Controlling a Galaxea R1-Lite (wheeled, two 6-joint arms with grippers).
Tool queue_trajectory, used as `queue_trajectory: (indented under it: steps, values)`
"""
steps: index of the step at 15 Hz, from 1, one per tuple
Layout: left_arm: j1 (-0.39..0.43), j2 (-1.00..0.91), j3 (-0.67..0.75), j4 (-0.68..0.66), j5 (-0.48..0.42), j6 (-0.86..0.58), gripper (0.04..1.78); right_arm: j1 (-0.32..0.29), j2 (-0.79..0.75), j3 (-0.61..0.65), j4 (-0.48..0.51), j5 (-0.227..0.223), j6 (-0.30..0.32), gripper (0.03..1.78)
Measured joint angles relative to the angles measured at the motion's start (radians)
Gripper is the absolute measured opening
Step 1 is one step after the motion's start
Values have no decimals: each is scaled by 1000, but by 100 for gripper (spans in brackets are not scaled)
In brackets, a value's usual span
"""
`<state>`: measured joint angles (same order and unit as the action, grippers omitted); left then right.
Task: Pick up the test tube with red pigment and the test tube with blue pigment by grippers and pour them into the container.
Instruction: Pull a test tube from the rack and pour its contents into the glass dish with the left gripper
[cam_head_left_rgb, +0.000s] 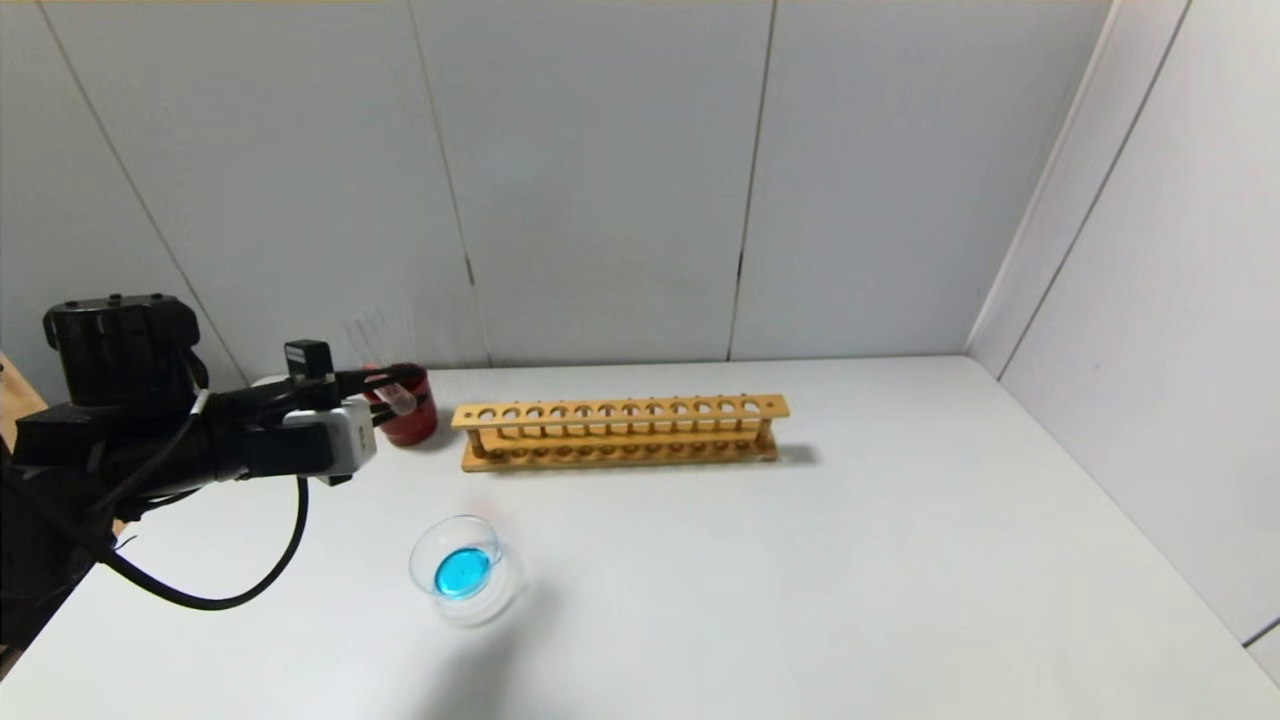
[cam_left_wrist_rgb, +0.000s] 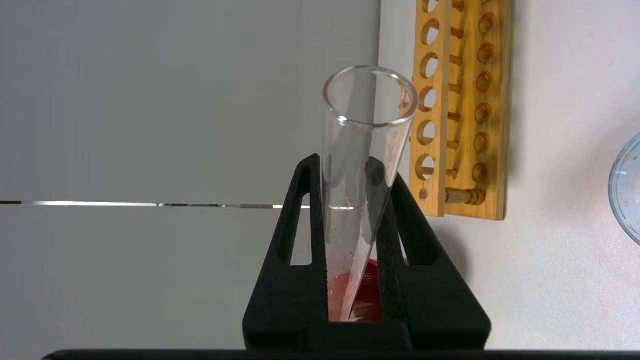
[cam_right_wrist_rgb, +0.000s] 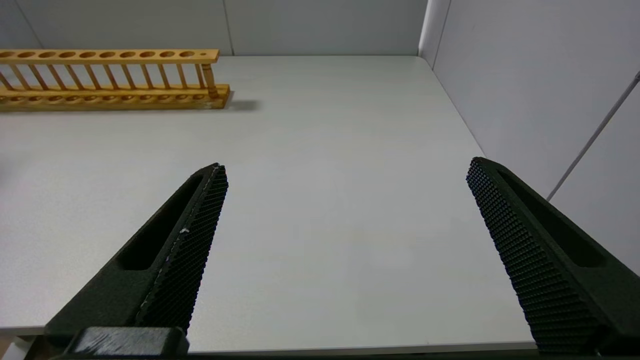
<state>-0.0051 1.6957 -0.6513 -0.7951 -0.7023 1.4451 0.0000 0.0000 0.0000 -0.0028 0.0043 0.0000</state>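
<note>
- Left wrist view: left gripper (cam_left_wrist_rgb: 356, 200) is clamped tight on the test tube with red pigment (cam_left_wrist_rgb: 361, 165); red liquid sits at the rounded end, down between the fingers.
- Head view: that tube (cam_head_left_rgb: 393, 392) hangs tilted over the dark red cup (cam_head_left_rgb: 410, 410), well back from the container (cam_head_left_rgb: 462, 570), which already holds blue liquid.
- Right gripper (cam_right_wrist_rgb: 345, 250) parked over bare table (cam_right_wrist_rgb: 325, 200), fingers spread wide, holding nothing.
- Risk: smooth glass in a two-finger pinch; tipping to pour could let it slide or rotate.
- Risk: narrow tube mouth and small beaker, so a misaligned pour lands on the table or in the cup.
- Wooden rack (cam_head_left_rgb: 620, 432) looks empty; blue tube not visible anywhere.
- Clear tubes behind the cup are too faint to count.
- Liquid level partly hidden by the fingers.
</note>
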Motion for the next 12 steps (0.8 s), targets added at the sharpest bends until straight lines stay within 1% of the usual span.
queue_trajectory:
  steps: [7,10,12]
  values:
    - [12,24,-8,-9,-4,87,32,0,0,0,0,0,0,175]
    - [29,46,-9,-69,-42,126,32,0,0,0,0,0,0,175]
    - [35,60,-8,-87,-46,130,32,0,0,0,0,0,0,175]
